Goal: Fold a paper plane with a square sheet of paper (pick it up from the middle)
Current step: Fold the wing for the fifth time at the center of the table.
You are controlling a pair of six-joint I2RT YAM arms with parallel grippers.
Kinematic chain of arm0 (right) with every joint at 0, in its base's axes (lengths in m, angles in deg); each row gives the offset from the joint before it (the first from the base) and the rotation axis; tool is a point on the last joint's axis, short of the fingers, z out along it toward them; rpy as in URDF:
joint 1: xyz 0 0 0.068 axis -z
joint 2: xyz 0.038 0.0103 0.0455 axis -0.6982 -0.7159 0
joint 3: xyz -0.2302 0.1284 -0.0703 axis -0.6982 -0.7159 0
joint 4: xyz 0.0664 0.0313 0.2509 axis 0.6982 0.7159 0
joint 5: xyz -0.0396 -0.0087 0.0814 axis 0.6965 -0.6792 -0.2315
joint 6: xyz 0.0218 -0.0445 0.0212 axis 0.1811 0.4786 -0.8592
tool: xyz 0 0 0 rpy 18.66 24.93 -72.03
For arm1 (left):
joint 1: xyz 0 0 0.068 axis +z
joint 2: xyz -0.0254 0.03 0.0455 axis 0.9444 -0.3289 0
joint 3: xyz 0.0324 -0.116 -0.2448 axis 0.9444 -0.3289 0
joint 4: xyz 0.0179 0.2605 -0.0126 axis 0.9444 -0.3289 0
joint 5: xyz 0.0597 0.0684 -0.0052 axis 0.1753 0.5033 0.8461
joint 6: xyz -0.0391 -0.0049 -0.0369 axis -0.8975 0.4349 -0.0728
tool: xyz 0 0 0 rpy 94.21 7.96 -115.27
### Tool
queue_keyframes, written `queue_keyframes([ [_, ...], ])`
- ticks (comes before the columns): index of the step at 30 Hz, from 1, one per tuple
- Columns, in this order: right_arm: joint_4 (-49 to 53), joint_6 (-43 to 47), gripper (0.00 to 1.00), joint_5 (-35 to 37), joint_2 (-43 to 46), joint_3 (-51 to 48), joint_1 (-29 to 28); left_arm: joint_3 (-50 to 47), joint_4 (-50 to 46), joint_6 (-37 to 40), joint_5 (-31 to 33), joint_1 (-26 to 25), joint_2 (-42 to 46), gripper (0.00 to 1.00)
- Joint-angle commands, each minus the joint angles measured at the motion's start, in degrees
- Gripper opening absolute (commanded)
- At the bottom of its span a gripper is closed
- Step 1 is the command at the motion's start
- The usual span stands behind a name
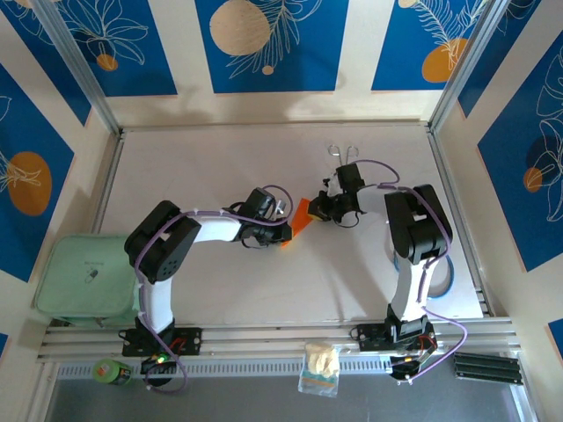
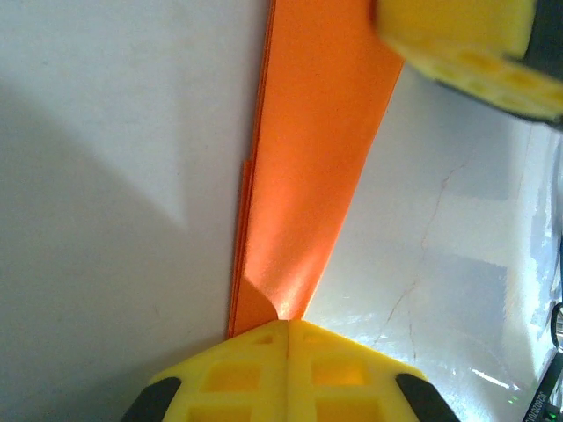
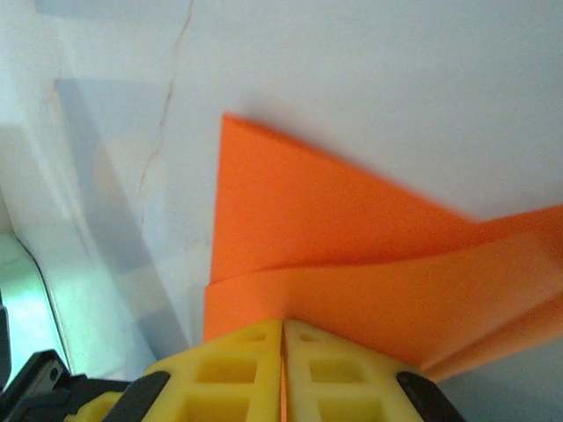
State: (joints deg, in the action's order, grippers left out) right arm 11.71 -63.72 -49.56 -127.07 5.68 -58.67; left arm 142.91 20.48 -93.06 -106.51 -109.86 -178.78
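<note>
Folded orange paper [image 1: 300, 217] is held near the centre of the table [image 1: 202, 167]. The left gripper [image 1: 287, 227], at its 8 o'clock, is clamped tight on the narrow end. The right gripper [image 1: 317, 209], at 2 o'clock, pinches the wide folded edge, jaws closed. Bare tabletop lies at 12 and 6 o'clock. Metal tongs [image 1: 343, 153] lie well apart at 1 o'clock.

The left gripper [image 2: 288, 327] sits at the bottom edge, its yellow fingers pressed together on the narrow end of the orange sheet of paper [image 2: 312, 149]. The sheet runs upward over the white table [image 2: 106, 132], with layered folds along its left edge. The blurred right gripper [image 2: 462, 44] overlaps its upper right corner.
</note>
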Motion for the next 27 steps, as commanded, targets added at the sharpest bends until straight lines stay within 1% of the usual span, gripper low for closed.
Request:
queue_keyframes([
  [1,0.3,-0.8,0.1,1.7,-1.8,1.1,1.5,-1.9,-7.5,1.0,1.7,0.4,-1.7,0.0],
  [6,1.9,-0.9,0.1,4.0,-3.5,3.1,3.0,-1.7,-8.1,1.3,1.6,0.3,-1.5,0.0],
  [14,1.7,-2.1,0.1,7.1,-3.9,2.7,5.5,-1.6,-8.5,1.3,1.7,0.4,-1.6,0.0],
  [17,-0.3,-2.9,0.1,5.3,-4.4,2.7,6.6,-1.3,-8.9,1.6,1.5,0.3,-1.8,0.0],
  [27,-3.8,-4.5,0.1,3.6,-4.1,3.9,9.1,-1.1,-9.1,1.9,1.3,0.4,-1.8,0.0],
])
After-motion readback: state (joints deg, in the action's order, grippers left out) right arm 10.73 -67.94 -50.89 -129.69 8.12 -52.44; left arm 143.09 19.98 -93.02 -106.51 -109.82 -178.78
